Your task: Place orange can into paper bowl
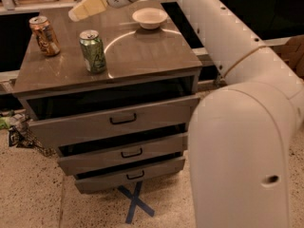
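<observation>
Orange can (44,35): upright about midway along the left side of the cabinet top (142,56), silver lid up, free of any grasp, well apart from the paper bowl (150,18)

Paper bowl: off-white, right way up, with nothing inside, near the back edge of the same top, right of centre

Green can (92,51): upright, in front of and to the right of the orange can, near it but not touching; between the orange can and the bowl, though further forward than both

Gripper (76,14): pale yellow, held in the air above the back of the top, tip pointing left and slightly down, between the orange can and the bowl, above and behind the green can; touching none of them and carrying nothing visible; open or closed state not possible to tell here

Arm (237,127): white, bulky, filling the right side of the view, reaching up and leftward to the gripper

Cabinet: grey-brown, with three drawers, top (123,120), middle (130,152) and bottom (135,175), each with a dark handle and each pulled out a little, a dark gap above every front

Floor (33,194): speckled, with a blue tape cross (135,202) just in front of the bottom drawer
</observation>
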Robot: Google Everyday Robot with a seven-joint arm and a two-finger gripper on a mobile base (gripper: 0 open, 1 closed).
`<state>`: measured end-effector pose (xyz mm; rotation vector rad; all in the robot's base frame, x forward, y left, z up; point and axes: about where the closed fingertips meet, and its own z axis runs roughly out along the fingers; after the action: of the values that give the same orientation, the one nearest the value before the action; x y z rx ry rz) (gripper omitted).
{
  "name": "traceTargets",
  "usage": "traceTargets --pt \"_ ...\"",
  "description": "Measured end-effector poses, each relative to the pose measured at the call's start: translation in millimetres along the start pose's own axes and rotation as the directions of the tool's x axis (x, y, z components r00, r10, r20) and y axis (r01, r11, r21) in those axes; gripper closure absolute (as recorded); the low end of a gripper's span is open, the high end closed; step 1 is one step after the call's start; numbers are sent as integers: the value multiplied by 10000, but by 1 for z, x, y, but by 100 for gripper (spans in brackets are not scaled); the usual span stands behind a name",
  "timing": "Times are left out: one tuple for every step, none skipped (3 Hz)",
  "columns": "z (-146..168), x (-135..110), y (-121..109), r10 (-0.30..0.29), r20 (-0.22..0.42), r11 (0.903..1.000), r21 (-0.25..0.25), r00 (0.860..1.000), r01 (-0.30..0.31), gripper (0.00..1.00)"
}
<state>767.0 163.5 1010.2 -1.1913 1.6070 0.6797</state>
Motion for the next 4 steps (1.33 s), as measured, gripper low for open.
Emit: traceTargets --pt "44 -5 -2 38 142 9992 -397 9999 -33 0" --pt "76 4 -12 -40 452 9985 -547 9990 65 0" --pt "103 17 -16 -461 1181 9932 -1010 9919 581 0" --pt "131 40 -17 -1180 1323 9836 -1203 9842 1341 0"
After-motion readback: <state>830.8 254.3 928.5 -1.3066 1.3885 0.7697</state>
